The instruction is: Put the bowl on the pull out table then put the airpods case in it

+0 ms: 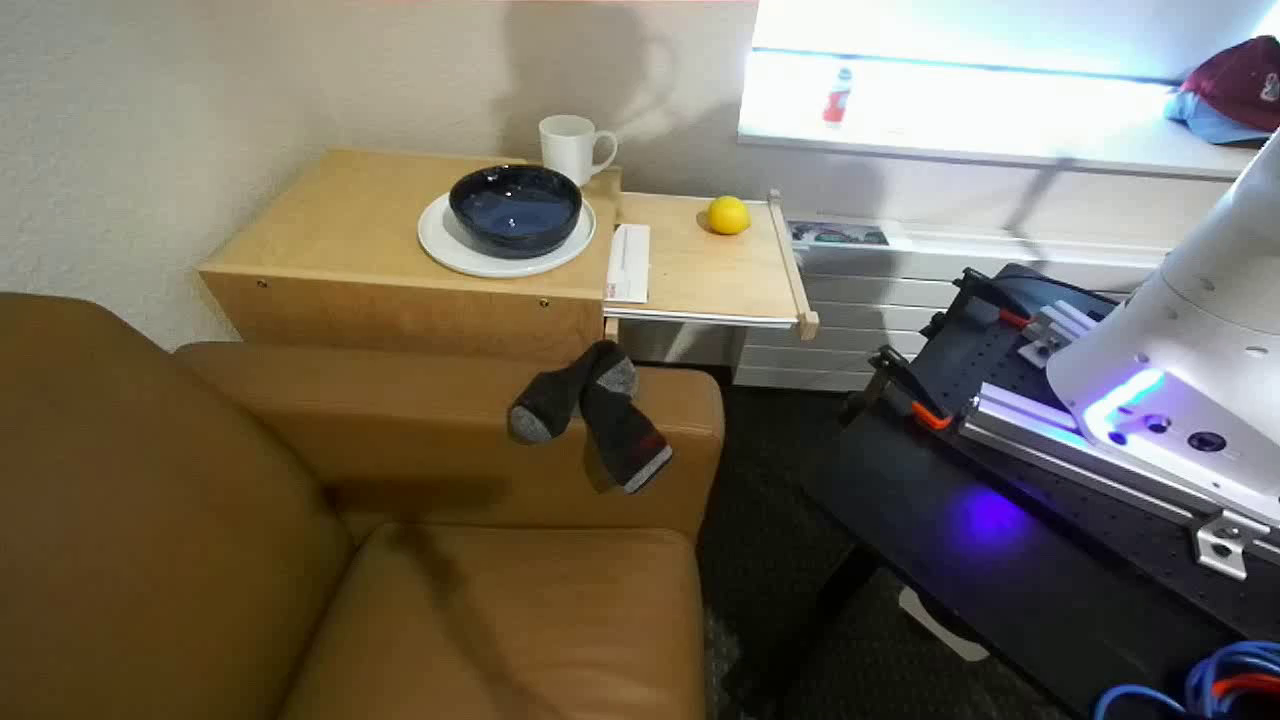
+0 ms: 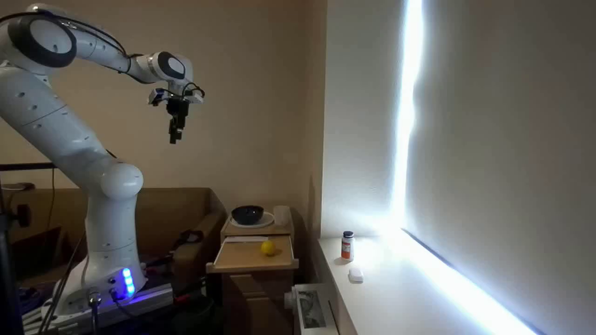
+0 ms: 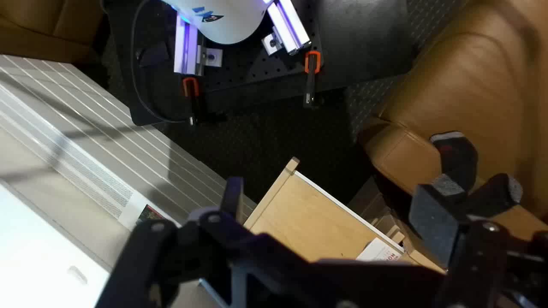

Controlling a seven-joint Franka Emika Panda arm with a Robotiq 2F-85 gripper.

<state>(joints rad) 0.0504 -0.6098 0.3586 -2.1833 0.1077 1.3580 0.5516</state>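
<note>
- exterior view, upper middle of the frame: the bowl [image 1: 515,212], dark blue and glossy, is set upright on the white plate [image 1: 437,240], which is borne by the wooden side table [image 1: 320,215]; to the right of the bowl, in both exterior views, a white mug [image 1: 566,148] is seen.
- the pull out table [image 1: 715,285] is extended from the side table, toward the right of the bowl in an exterior view; a yellow lemon [image 1: 728,215] is carried at its upper right, and a flat white item [image 1: 629,262], shown lettered in red by the wrist view, is laid along its left edge.
- lower right of an exterior view: the airpods case [image 2: 355,275], small, white and rounded, is placed on the windowsill [image 2: 391,298], near a bottle [image 2: 347,246] with a dark cap.
- upper left of an exterior view: the gripper [image 2: 175,138] is held in the air, pointed downward, well apart from the bowl; in the wrist view its fingers [image 3: 432,226] are spread wide.
- left side of the same frame: the robot arm [image 2: 121,181] is seen, its base lit blue.
- centre of an exterior view: two dark socks [image 1: 620,425] are draped over the arm of a brown couch [image 1: 600,580].
- upper right corner: a maroon cap [image 1: 1235,90] is shown.
</note>
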